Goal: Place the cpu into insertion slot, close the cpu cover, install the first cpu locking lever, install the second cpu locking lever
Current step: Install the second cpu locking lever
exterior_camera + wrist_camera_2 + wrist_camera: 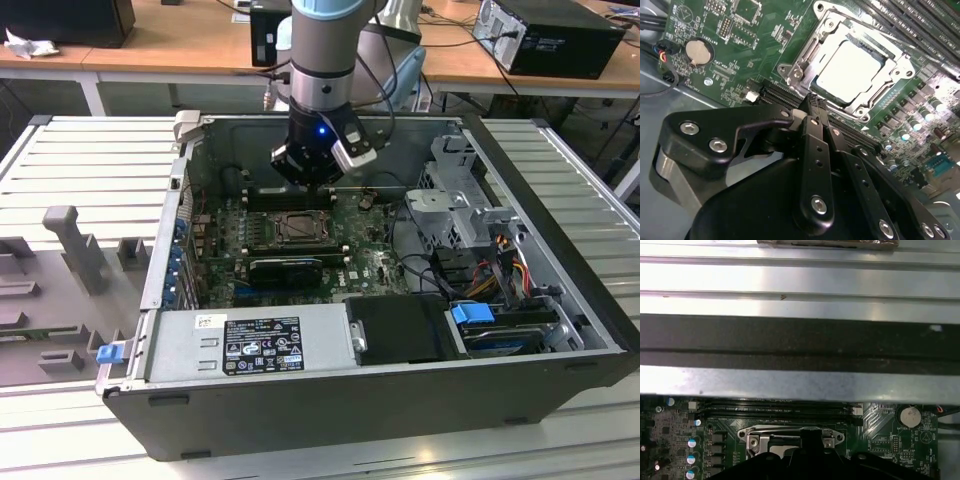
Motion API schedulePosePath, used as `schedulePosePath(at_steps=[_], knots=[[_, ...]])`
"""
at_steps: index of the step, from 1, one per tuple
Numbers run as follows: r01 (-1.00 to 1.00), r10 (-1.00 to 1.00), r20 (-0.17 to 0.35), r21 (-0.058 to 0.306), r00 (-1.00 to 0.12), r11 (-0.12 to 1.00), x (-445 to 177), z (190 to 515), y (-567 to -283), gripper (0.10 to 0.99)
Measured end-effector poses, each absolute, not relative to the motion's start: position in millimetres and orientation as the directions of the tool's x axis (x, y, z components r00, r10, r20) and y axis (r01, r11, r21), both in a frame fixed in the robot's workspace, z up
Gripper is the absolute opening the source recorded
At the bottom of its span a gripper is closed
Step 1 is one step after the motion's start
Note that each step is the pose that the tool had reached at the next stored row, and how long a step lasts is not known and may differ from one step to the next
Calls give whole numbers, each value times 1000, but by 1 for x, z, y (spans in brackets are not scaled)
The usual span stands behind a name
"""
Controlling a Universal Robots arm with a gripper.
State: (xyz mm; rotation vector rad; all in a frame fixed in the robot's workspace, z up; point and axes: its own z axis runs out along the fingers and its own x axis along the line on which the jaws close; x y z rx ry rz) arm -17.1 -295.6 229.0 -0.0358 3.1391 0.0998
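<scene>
Trouble from here would most likely come from the metal around the insertion slot (pixel 852 70). In the second wrist view the cpu (pixel 850 67) lies flat in the slot, its pale face showing through the window of the cpu cover (pixel 812 47), which appears folded down over it. The gripper (pixel 816 102) hangs just beside the slot's near corner, its two black fingers (pixel 815 145) pressed together with nothing pinched between them. My judgement is that a push landing off target could skid across the cover frame onto the green motherboard (pixel 740 40), scratching traces or striking the small parts beside the slot. If the cover is not fully seated, force on a lever could tilt the chip against the pin grid beneath it.

Several things are hard to settle. The locking levers cannot be picked out with confidence; thin bright metal runs along the cover's edges, but whether either lever is latched I cannot tell. The slot's pins are hidden under the chip. In the exterior view the gripper (pixel 310 165) sits just beyond the slot (pixel 300 228) inside the open computer case (pixel 560 330), and the arm's wrist blocks part of the board behind it. In the first wrist view the cover's edge (pixel 790 435) is partly cut off by the gripper's dark body.
</scene>
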Motion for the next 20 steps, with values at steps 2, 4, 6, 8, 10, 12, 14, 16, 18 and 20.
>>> schedulePosePath(at_steps=[2,4,6,8,10,12,14,16,18,20], knots=[[-23,-23,-1,64,-1000,998,-17,229,-299,106],[-23,-23,-1,64,-1000,998,-17,229,-303,106],[-23,-23,-1,64,-1000,998,-17,229,-306,106],[-23,-23,-1,64,-1000,998,-17,229,-308,106],[-22,-22,-1,63,-1000,998,-17,231,-308,106],[-22,-22,-1,63,-1000,998,-17,233,-308,106],[-22,-22,-2,63,-1000,998,-17,234,-310,106],[-22,-22,-2,63,-1000,998,-17,234,-312,106],[-22,-22,-2,63,-1000,998,-17,234,-316,106],[-22,-22,-1,63,-1000,998,-17,234,-324,106]])
